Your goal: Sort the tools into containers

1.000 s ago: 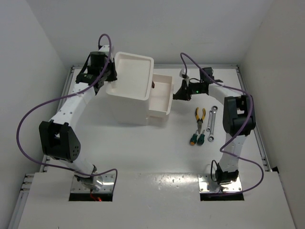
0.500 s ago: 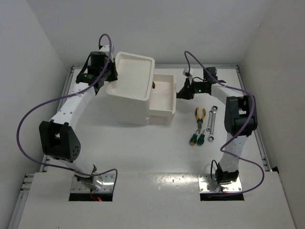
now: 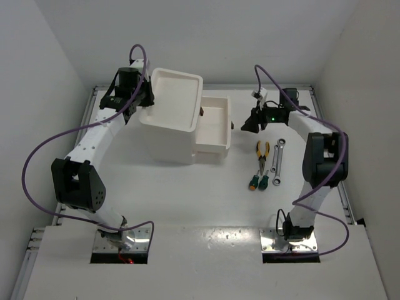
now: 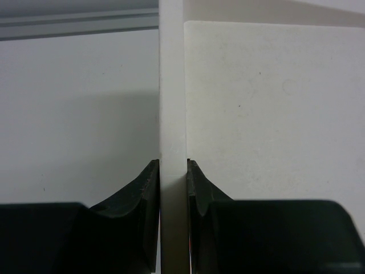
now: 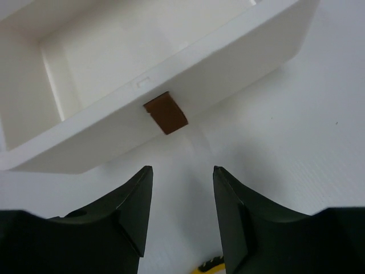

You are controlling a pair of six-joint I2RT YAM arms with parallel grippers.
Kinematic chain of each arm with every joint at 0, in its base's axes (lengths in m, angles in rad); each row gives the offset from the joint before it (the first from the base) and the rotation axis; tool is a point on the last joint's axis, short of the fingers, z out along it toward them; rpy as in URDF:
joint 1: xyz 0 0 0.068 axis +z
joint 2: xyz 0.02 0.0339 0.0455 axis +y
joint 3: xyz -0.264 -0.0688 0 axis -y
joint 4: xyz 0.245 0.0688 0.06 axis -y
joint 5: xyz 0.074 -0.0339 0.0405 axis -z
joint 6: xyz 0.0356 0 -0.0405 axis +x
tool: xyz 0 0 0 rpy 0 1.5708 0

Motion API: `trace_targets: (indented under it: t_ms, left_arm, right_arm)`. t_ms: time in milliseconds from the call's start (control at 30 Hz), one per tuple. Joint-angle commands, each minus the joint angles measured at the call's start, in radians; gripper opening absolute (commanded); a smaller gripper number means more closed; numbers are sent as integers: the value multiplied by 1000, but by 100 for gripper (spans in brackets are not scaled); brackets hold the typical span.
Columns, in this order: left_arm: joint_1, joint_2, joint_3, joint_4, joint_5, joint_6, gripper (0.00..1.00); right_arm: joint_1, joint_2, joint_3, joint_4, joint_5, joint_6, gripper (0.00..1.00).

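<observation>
White plastic drawer unit [image 3: 169,134] is sitting far left of centre on the table [image 3: 187,200], one drawer [image 3: 212,125] standing pulled out to the right; the right gripper [image 5: 182,171] is hovering just clear of its red-brown knob [image 5: 165,112], jaws apart, gripping nothing; the left gripper [image 4: 173,165] is pinching the tray rim [image 4: 171,85], bracing the unit. Drawer-opening appears complete; the next move is calling for a reach to the pliers [image 3: 262,152], wrenches [image 3: 279,156] and screwdrivers [image 3: 258,181] lying near right; white walls [image 3: 219,37] are enclosing the matte table.

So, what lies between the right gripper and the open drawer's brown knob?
Nothing: in the right wrist view, only bare table separates the right gripper from the knob.
</observation>
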Motion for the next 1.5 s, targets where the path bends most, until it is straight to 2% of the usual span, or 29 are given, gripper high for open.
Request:
trace_targets:
  t_ms: [0,33,67,100,167,300,433,567,667,733,967,1067,1167,1467]
  left_arm:
    - [-26,78,-65,-243,114,-72,0]
    - [-26,78,-65,-243,114,-72,0]
    - [-35,78,-65,-243,102,-81,0]
    - [-35,69,-65,-243,87,-81,0]
    - [-35,69,-65,-243,78,-81,0]
    - [-45,49,-65,-243,67,-99,0]
    - [-54,16,-97,-234,58,-99,1]
    - [-54,-9,-129,-212,48,-124,14]
    - [-63,-32,-152,-212,48,-124,14]
    - [-72,-56,-175,-212,39,-124,15]
    - [-72,-96,-217,-203,30,-114,15]
    - [-72,-107,-241,-183,30,-114,10]
    - [-72,-107,-241,-183,30,-114,4]
    - [-72,-98,-241,-163,21,-114,1]
  right_arm:
    - [-2,-111,62,-177,74,1,47]
    - [19,-112,83,-325,131,1,44]
    - [29,-124,103,-398,232,1,38]
    - [29,-141,116,-497,263,18,32]
    - [17,-182,102,-538,353,109,27]
    - [7,-335,-47,-561,463,180,33]
    - [7,-379,-116,-670,492,280,37]
    - [-2,-458,-247,-638,517,420,38]
    - [7,-532,-314,-554,549,544,46]
    - [21,-515,-314,-582,584,602,49]
    - [10,-483,-412,-619,678,727,50]
    - [10,-483,-464,-596,702,766,50]
    - [10,-468,-464,-585,754,792,50]
    - [10,-368,-435,-487,776,857,50]
